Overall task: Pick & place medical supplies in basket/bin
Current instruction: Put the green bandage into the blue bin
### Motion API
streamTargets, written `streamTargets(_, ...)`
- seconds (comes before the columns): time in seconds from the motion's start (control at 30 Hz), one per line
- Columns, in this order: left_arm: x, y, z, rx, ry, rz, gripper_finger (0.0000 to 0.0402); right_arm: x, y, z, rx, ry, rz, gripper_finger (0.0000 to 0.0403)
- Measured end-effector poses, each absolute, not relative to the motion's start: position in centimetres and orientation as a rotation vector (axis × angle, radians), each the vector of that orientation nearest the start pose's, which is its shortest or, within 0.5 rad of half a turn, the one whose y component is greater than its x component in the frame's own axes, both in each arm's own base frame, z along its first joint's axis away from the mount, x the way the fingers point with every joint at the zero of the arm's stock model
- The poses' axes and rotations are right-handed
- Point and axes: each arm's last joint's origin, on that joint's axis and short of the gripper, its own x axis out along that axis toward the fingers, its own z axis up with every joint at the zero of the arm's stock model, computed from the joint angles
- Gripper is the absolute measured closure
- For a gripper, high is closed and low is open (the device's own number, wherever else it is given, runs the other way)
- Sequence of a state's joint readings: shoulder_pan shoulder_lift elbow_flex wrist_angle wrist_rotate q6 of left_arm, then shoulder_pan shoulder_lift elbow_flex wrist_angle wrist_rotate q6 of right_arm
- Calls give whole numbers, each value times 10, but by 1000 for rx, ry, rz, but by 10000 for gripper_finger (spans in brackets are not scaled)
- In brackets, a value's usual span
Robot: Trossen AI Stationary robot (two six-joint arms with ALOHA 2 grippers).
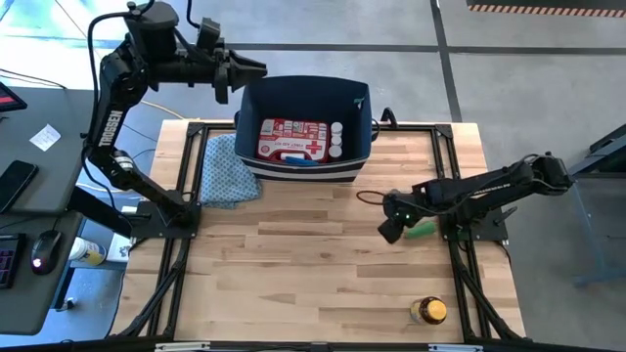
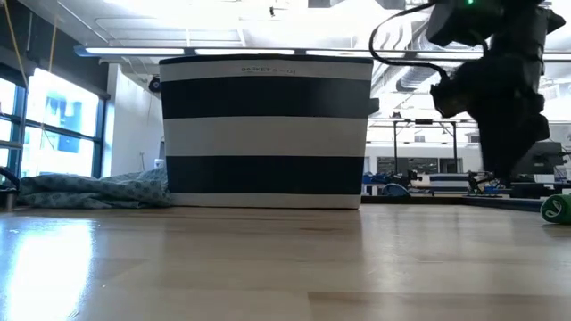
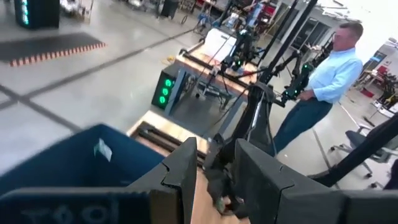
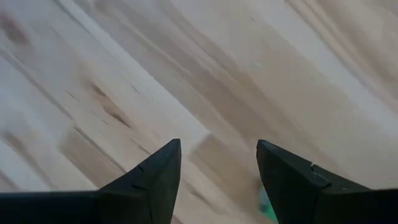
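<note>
A: Where is the right gripper [image 1: 393,227] relative to the green cylinder [image 1: 421,230]?

B: Just beside it, low over the table [image 1: 323,284]. Its fingers are spread with nothing between them, and the cylinder lies on its side just off one fingertip, only a green sliver in the wrist view.

A: How will it handle?

B: Probably light, rigid and smooth, so it can roll. I'd close across its middle, square to its length.

A: And the rest?

B: The yellow-capped amber bottle [image 1: 428,311] stands well behind the gripper, near the table edge. The basket [image 1: 305,171], holding the red first-aid kit [image 1: 291,139], sits far ahead. The left gripper [image 1: 256,68] hovers beside the basket's rim, parted and empty.
</note>
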State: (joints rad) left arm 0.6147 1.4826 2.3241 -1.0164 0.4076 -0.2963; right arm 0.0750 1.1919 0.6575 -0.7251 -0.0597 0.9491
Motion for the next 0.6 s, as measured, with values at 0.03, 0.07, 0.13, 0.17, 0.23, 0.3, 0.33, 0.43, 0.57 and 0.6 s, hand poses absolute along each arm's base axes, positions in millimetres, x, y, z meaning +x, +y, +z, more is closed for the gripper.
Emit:
streamTargets(0.03, 176, 111, 571, -404, 134, 231, 257, 191, 16, 183, 785, 1234, -478, 202)
streamTargets(0.07, 176, 110, 569, -437, 150, 235, 257, 190, 16, 183, 780, 1249, -470, 202)
streamTargets(0.13, 177, 107, 565, -492, 188, 237, 257, 190, 16, 183, 781, 1253, -464, 202)
streamTargets(0.17, 178, 104, 564, -500, 204, 242, 257, 190, 16, 183, 774, 1250, -462, 202)
streamTargets(0.23, 182, 100, 561, -491, 224, 265, 257, 190, 16, 183, 733, 1248, -453, 202)
streamTargets(0.3, 186, 97, 561, -481, 220, 288, 257, 189, 16, 182, 701, 1261, -449, 202)
streamTargets(0.33, 189, 96, 562, -478, 211, 294, 257, 188, 15, 182, 684, 1271, -445, 202)
streamTargets(0.43, 193, 92, 562, -457, 210, 273, 257, 184, 15, 181, 602, 1316, -412, 202)
streamTargets(0.57, 193, 91, 561, -482, 226, 270, 257, 176, 14, 180, 514, 1407, -401, 202)
streamTargets(0.6, 193, 89, 560, -491, 232, 266, 257, 175, 14, 180, 497, 1418, -392, 202)
